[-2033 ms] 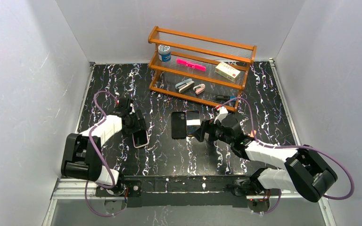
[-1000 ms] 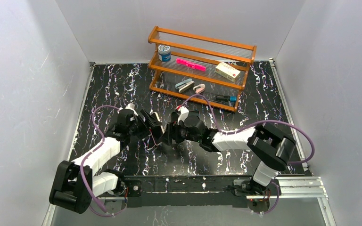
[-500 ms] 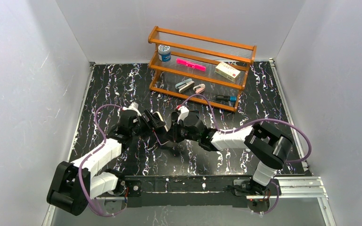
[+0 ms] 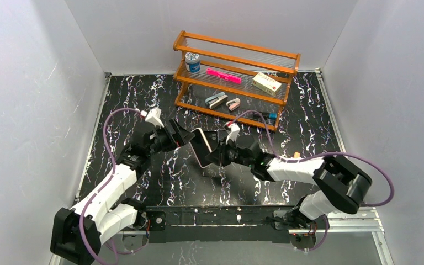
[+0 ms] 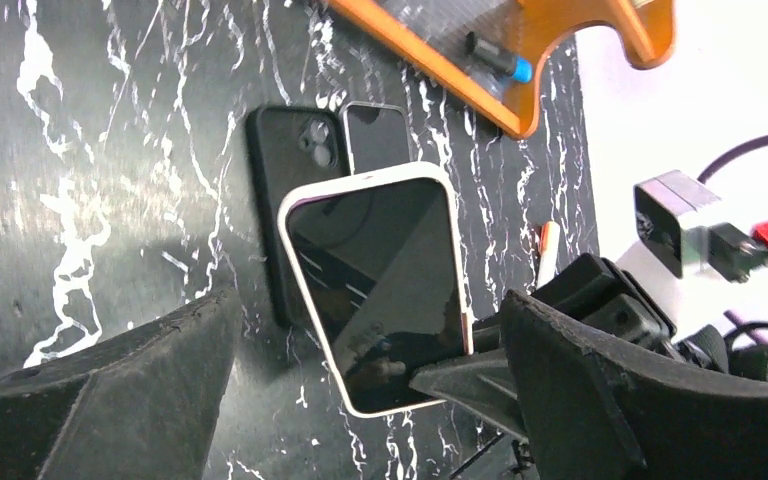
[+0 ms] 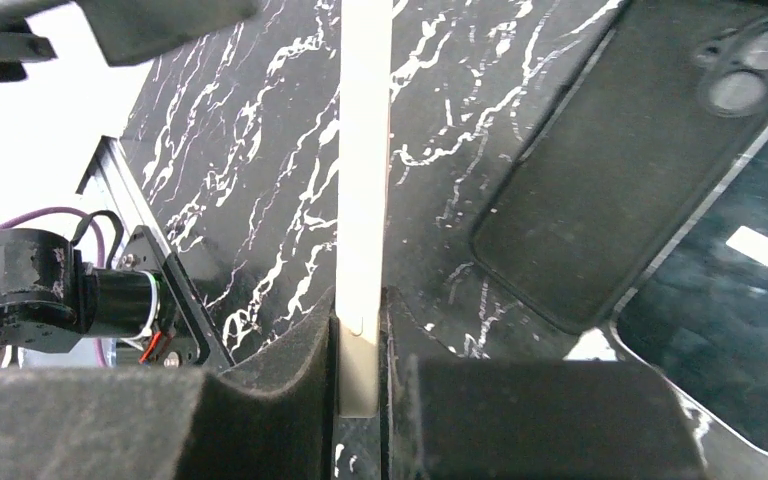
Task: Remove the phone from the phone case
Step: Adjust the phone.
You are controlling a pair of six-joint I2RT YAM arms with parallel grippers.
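Observation:
The phone, in a white phone case [image 5: 375, 290] with its dark screen facing the left wrist camera, hangs tilted above the table. My right gripper [image 6: 360, 340] is shut on the lower edge of the case [image 6: 365, 190]. In the top view the cased phone [image 4: 200, 146] sits between the two arms, with the right gripper [image 4: 214, 154] at its right side. My left gripper [image 4: 181, 136] stands open just left of it, its fingers [image 5: 120, 390] spread wide and apart from the case.
A black phone [image 5: 290, 160] lies back up on the marbled table with another phone [image 5: 375, 135] next to it; both also show in the right wrist view, the other one nearer. A wooden rack [image 4: 234, 77] with small items stands at the back.
My left gripper has opened, let go of the cased phone and moved up. The right gripper has shut on the case and carried it slightly right.

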